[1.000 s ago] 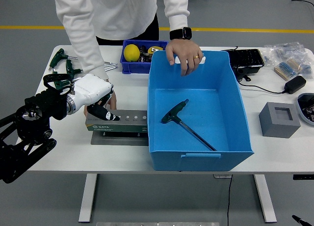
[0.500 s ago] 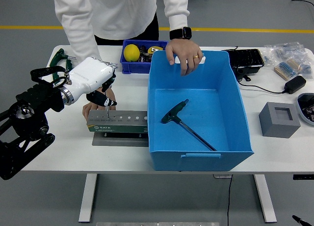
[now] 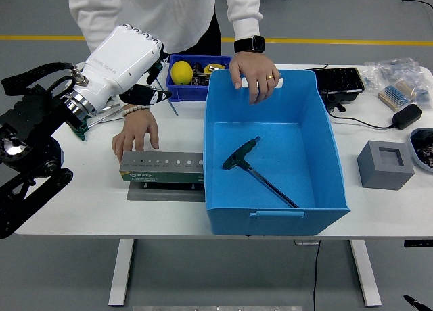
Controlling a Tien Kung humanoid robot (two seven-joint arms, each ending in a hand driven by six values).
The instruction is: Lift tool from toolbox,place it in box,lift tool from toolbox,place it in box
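Now the left robot hand (image 3: 139, 73) is holding its fingers clamped on a tool (image 3: 164, 94) by the handle; stiff, light, thin shaft is hanging below.

1. The hand (image 3: 125, 57) is white with black fingertips, on a black arm (image 3: 34, 135).
2. The box (image 3: 274, 149) is bright blue; the tool (image 3: 252, 168) in it has a dark green handle and a dark shaft.
3. The toolbox (image 3: 162, 168) is grey on top, green along its front.
4. The bin (image 3: 193, 78) is darker blue, holding a yellow ball (image 3: 180, 72).
5. The table (image 3: 88, 209) is white.
6. The person's sleeve (image 3: 101, 13) is white, the watch (image 3: 249, 45) black.
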